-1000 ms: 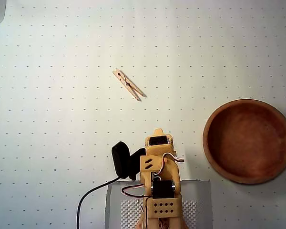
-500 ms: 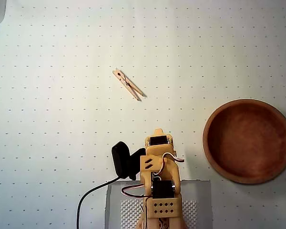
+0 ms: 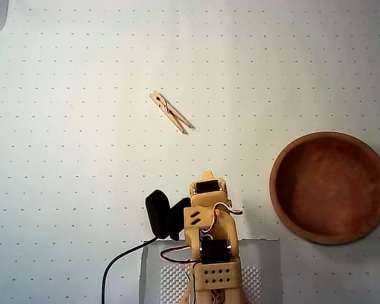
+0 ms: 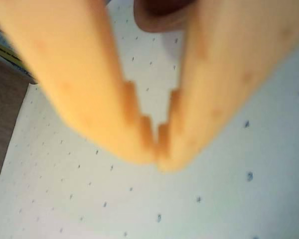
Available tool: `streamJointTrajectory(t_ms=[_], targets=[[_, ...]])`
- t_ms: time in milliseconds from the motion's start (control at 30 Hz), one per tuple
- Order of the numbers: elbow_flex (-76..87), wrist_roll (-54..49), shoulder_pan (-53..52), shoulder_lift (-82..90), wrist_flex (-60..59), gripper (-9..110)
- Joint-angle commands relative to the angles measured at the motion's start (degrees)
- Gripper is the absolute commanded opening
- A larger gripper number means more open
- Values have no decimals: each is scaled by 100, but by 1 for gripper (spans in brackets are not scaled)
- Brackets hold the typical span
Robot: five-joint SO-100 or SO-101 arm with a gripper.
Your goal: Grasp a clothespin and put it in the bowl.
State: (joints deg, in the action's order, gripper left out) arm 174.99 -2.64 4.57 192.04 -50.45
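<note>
While the clothespin is lying untouched far from the arm, the gripper is sitting clenched on nothing. The bowl is waiting empty at right, so everything is left.

Your overhead view is bright and even; in the wrist view the orange two-finger gripper is badly blurred.

I see a hobby desk setup: white dotted mat, wooden tabletop showing at its edge.
</note>
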Motion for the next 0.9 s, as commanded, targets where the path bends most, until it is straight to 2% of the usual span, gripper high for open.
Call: streamJointTrajectory(t_ms=[0,100,367,700,867], targets=[[-1213,-53,-79,-35,70,-3],[-1881,-431,-105,-352,-105,-3],[-4201,-2320,-141,-2109,-809,-3],[-6987,-3234,-149,-4676,-1397,-3],[-7919,-4825,-132,-5889,-1978,-3]])
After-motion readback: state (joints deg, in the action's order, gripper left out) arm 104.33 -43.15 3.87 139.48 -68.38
